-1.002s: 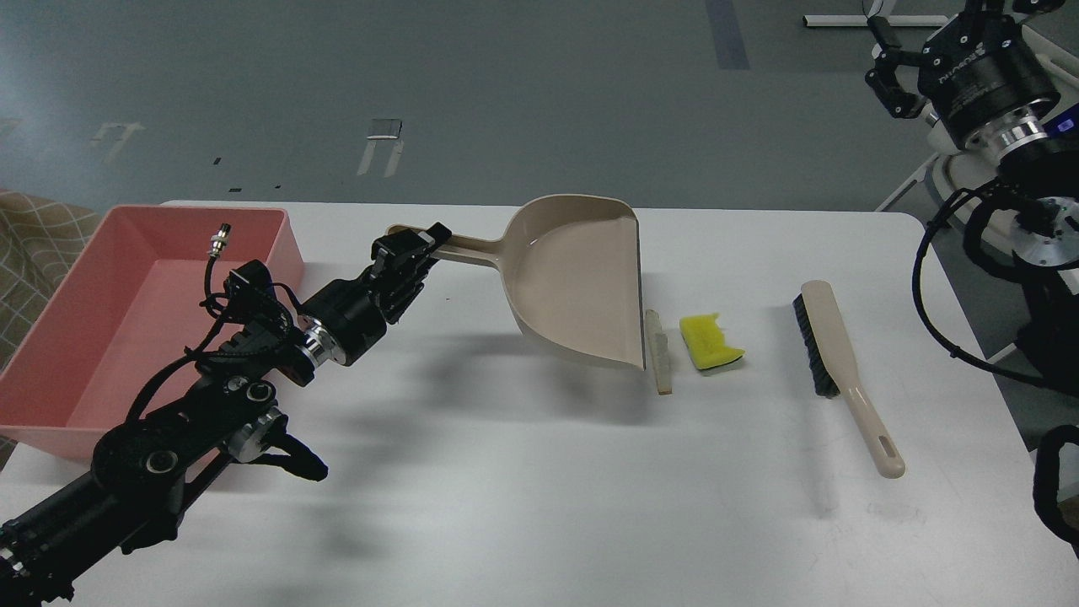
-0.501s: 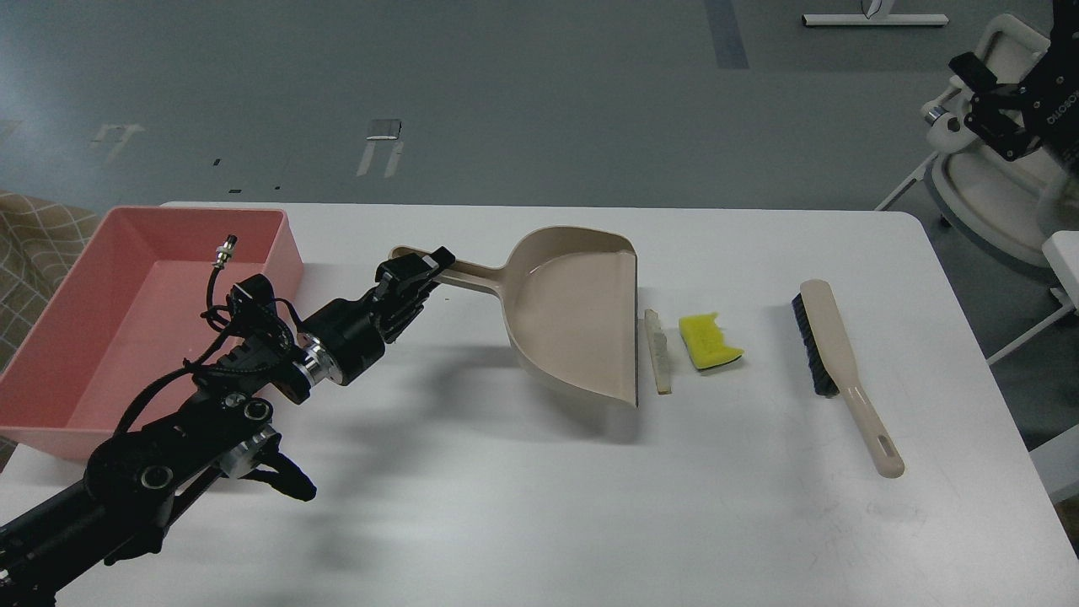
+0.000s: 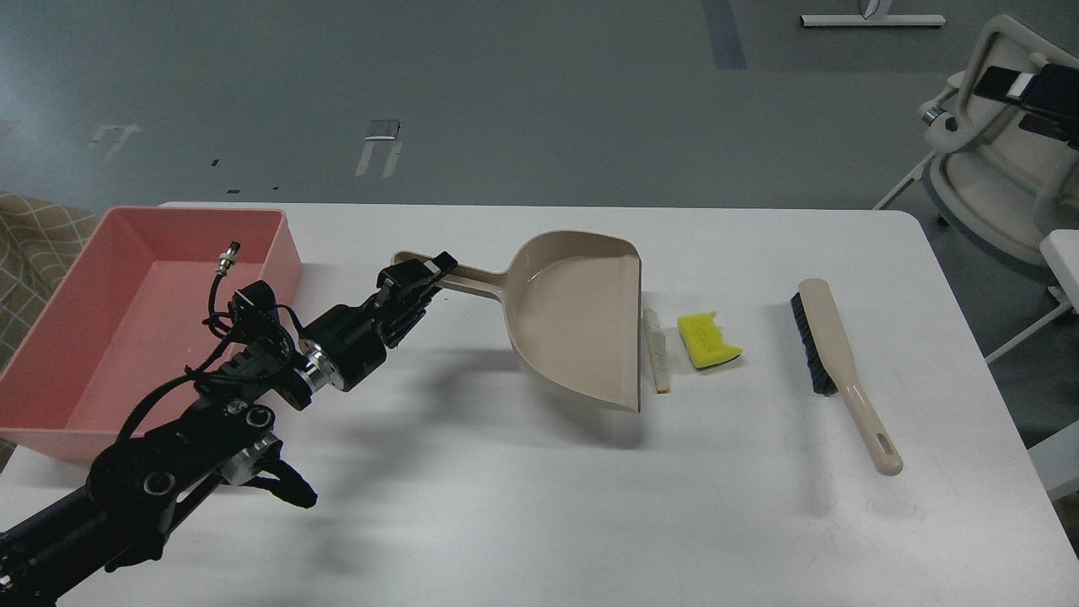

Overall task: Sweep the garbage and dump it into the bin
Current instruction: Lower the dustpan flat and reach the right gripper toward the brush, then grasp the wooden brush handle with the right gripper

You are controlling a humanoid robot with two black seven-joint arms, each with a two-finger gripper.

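My left gripper is shut on the handle of the beige dustpan. The pan is held low over the table, with its open edge facing right. The thin pale beige strip lies just right of that edge. The jagged yellow sponge piece lies right of the strip. The beige brush with black bristles lies further right, untouched. The pink bin stands at the table's left edge, behind my left arm. Only a dark part of my right arm shows at the top right edge, and its fingers cannot be told apart.
The white table ends at the right, past the brush. A white chair-like frame stands on the floor beyond the table's right corner. Grey floor lies behind the table.
The dustpan has come down and shifted slightly toward me, its open edge now close beside the strip. My right arm has swung right, almost out of view.
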